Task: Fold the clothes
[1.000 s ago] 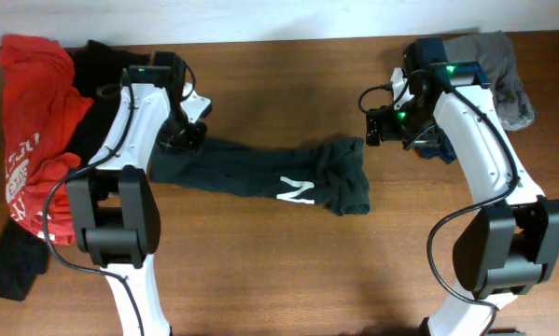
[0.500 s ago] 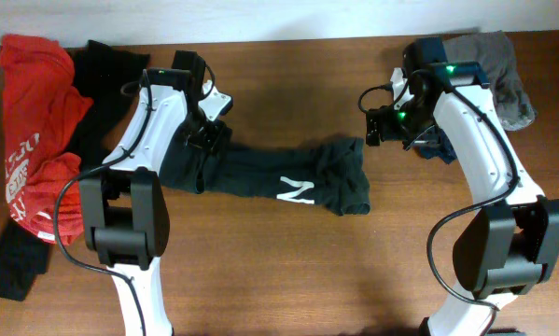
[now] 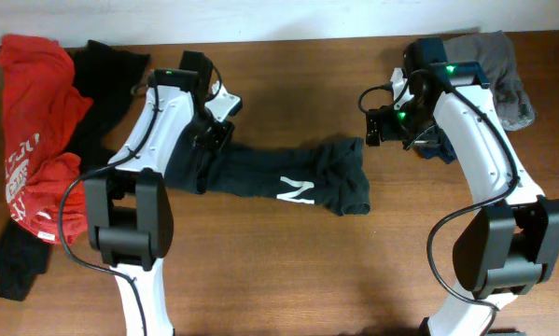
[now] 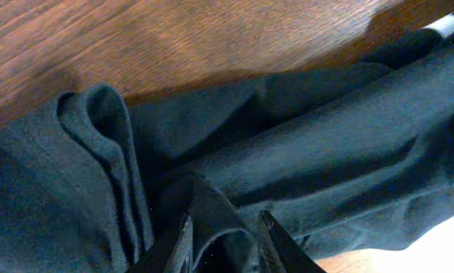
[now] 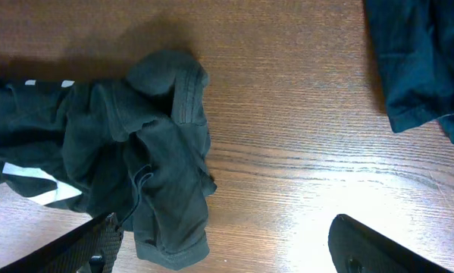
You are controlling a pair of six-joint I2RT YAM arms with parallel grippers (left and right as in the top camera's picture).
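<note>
Far left, at the counter's point(image 3: 260, 280) edge: a red shirt point(image 3: 32, 121) with pale print lies crumpled. A plain black garment point(image 3: 97, 79) lies bunched just beside it and partly under it, with another dark piece showing below at the counter's near left corner.

Left pincer point(image 4: 227, 249): nearly closed. Its two fingers point(image 4: 183, 244) pinch a raised fold of the black T-shirt point(image 3: 260, 175) at that garment's left end. The cloth bulges up between the jaws and is creased into thick rolled ridges beside them.

Centre: the black T-shirt lies on the counter as a long, rumpled band running from the left pincer towards the right arm. It is soft knit, matt, with many folds. White letters point(image 3: 296, 191) show on its lower edge right of the middle. Its right end is bunched into a rounded clump with a ribbed hem visible in the right wrist view.

Right pincer point(image 5: 223, 227): wide open and holding nothing. It hangs over bare wood just beside the shirt's right end, and its fingers touch no cloth.

Far right: a navy garment point(image 5: 424, 61) lies in a heap under the right arm. A grey garment point(image 3: 498, 65) lies touching it at the counter's back corner.

Surface: the counter is brown wood with a fine straight grain and a slight sheen. A pale wall point(image 3: 288, 17) runs along its far edge.
</note>
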